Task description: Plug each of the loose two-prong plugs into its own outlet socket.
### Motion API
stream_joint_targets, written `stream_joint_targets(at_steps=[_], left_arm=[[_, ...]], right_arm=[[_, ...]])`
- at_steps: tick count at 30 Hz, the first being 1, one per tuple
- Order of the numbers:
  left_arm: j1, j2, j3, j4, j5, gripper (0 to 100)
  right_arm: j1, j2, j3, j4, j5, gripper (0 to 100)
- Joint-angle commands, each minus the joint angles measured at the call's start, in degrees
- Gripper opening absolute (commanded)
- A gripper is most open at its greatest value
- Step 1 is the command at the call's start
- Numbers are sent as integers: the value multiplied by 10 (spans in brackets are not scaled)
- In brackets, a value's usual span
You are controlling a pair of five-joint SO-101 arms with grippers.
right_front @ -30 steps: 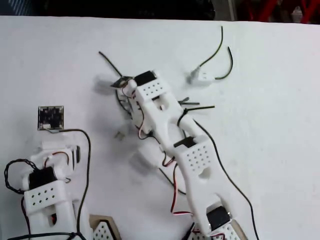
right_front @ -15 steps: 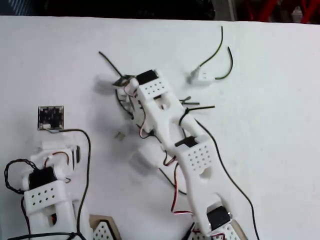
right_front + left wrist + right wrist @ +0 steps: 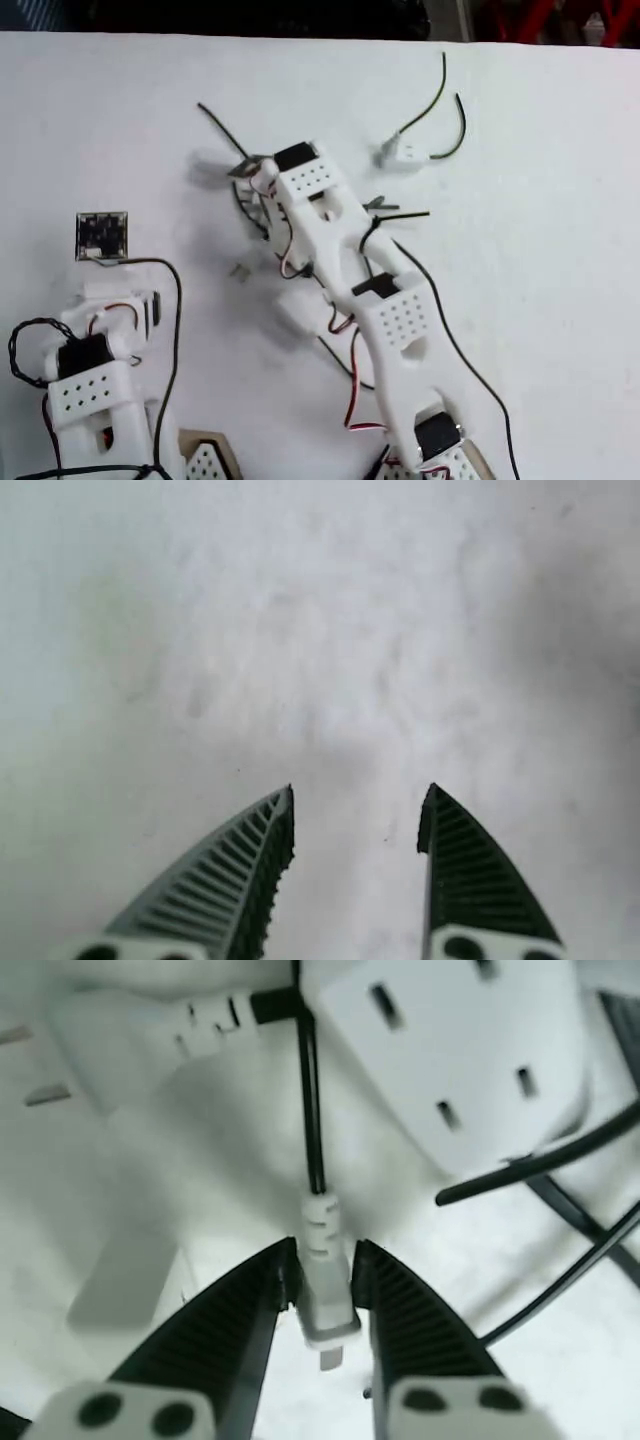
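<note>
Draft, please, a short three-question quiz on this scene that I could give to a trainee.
1. True or false: the jaws of the left arm are shut on a plug.
2. What do the jaws of the right arm hold? A) a white two-prong plug B) a black square block C) nothing
3. Fill the gap: the held plug's cord is ___ in colour.
Key: 1 false, they stand open over the bare table; 2 A; 3 black.
</note>
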Motion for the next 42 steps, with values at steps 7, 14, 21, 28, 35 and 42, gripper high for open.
stream_joint_targets(at_steps=[7,14,21,28,35,42], left_arm=[[-2,-11,-4,-11,1,211],[-2,-11,-4,-11,1,211],[-2,-11,-4,-11,1,211],[-2,-11,-4,-13,1,211],[-2,-11,-3,-19,1,211],[-2,-11,-3,-19,1,211]], right_arm=[[5,-44,-5,8,18,42],[5,-41,-7,7,17,104],[2,-44,-8,5,17,91],[3,-43,-26,5,17,91],[0,-37,-46,6,17,90],[5,-37,-24,7,17,53]])
